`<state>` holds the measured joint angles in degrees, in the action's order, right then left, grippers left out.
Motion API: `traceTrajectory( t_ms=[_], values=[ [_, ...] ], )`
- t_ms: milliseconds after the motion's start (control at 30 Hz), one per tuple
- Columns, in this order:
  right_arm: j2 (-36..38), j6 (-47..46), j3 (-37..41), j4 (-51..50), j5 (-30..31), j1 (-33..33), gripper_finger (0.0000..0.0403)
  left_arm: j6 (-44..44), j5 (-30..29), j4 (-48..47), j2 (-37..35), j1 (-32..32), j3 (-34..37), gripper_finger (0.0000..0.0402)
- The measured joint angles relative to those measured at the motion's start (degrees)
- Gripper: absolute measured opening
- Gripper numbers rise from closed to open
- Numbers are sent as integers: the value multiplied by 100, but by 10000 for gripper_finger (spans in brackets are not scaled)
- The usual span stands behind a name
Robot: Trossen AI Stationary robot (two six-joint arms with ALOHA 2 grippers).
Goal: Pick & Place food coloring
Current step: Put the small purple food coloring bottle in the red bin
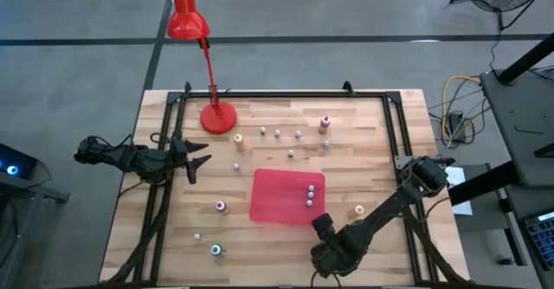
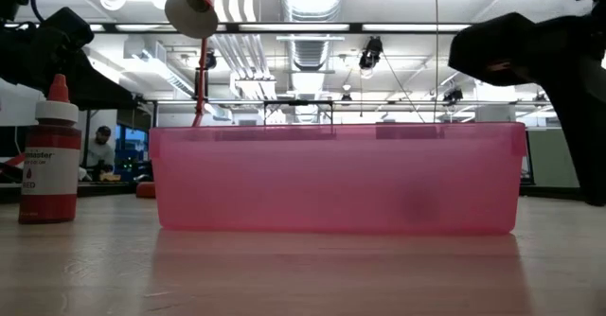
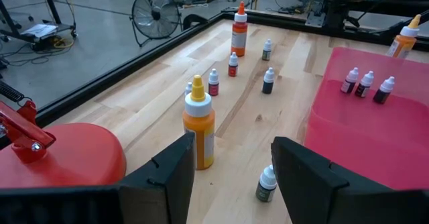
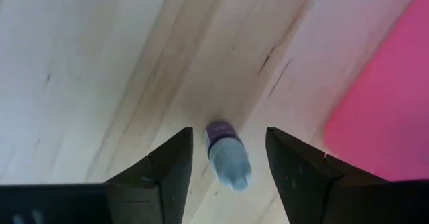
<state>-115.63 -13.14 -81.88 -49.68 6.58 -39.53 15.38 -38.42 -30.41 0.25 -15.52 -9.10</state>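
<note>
Right gripper (image 4: 224, 174) is poised near the table's front edge, about five o'clock off the pink tray (image 1: 273, 204), fingers parted and empty. A tiny purple-bodied, white-capped bottle (image 4: 226, 155) stands on the wood between them, untouched, long axis roughly along the fingers. Left gripper (image 3: 231, 177) waits open, far side.

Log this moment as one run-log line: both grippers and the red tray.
right gripper: open, straddling small bottle standing on table beside tray | left gripper: open, empty, near lamp base | red tray: three bottles inside
</note>
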Motion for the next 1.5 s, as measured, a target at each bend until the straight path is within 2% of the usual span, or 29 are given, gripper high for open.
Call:
traceTrajectory(
  t_ms=[367,900,1133,1500],
  values=[
    [0,11,6,-31,-82,0,161,2,1,-2,0,-1,-1,170],
    [4,-331,8,47,-126,-2,61,-1,-1,-2,0,-1,2,170],
    [96,-628,-375,-499,-261,-4,64,0,-2,-2,0,-1,1,170],
    [738,-618,-1273,-1642,-261,22,65,-1,1,-2,0,1,2,170]
  ],
)
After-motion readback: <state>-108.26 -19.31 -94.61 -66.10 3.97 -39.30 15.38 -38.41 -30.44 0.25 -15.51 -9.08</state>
